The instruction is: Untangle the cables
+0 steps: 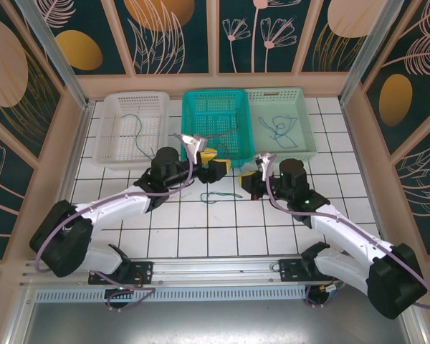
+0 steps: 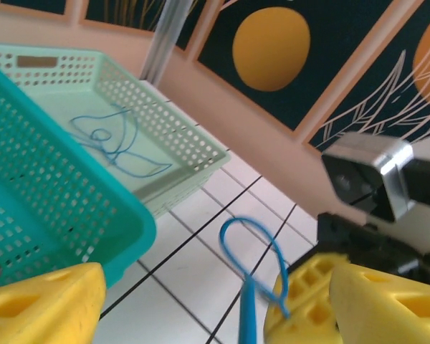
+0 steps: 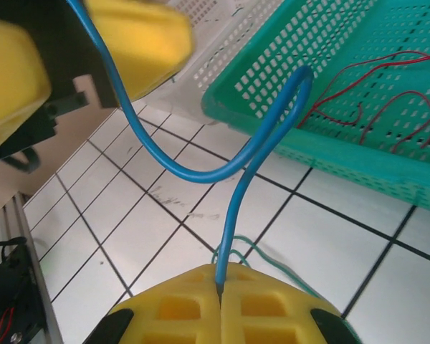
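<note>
Between the two claws a blue cable (image 3: 236, 165) hangs in an open loop. The right claw (image 3: 221, 294) has its yellow fingers pressed together on one end of it. From there the strand rises and curves over to the left claw (image 2: 211, 301), whose fingers stand apart with the cable passing through the gap; whether it touches either finger cannot be told. Under the right claw a green cable (image 1: 215, 195) lies on the tiled table (image 1: 222, 236). Just beyond both claws, a teal basket (image 1: 193, 100) holds red cables (image 3: 365, 86). Beyond the right claw, a pale green basket (image 1: 308, 122) holds a second blue cable (image 2: 111, 147). Beyond the left claw, a white basket (image 1: 115, 143) holds a thin dark cable (image 1: 138, 132).
</note>
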Action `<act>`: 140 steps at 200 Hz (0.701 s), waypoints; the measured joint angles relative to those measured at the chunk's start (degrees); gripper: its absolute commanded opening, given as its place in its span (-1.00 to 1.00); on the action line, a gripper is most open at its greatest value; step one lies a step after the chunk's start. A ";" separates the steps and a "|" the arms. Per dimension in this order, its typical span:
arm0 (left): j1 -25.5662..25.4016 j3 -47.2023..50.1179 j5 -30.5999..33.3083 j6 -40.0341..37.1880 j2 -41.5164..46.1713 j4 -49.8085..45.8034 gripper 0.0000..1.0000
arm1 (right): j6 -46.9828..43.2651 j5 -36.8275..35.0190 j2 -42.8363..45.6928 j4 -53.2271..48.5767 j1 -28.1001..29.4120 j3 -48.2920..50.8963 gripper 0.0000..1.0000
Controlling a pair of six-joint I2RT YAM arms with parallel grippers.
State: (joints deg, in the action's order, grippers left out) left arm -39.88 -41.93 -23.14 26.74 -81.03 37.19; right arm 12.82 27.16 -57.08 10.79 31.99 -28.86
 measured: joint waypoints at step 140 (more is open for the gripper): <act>-0.11 -1.36 -0.22 7.82 -3.08 9.77 -1.00 | -5.03 -26.12 -5.53 -2.93 11.39 -3.96 -1.00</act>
State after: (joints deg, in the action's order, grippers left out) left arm -39.99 -43.29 -23.35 34.57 -84.12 46.96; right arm 7.79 1.04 -62.61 7.86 43.38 -32.82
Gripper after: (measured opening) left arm 0.078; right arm 0.049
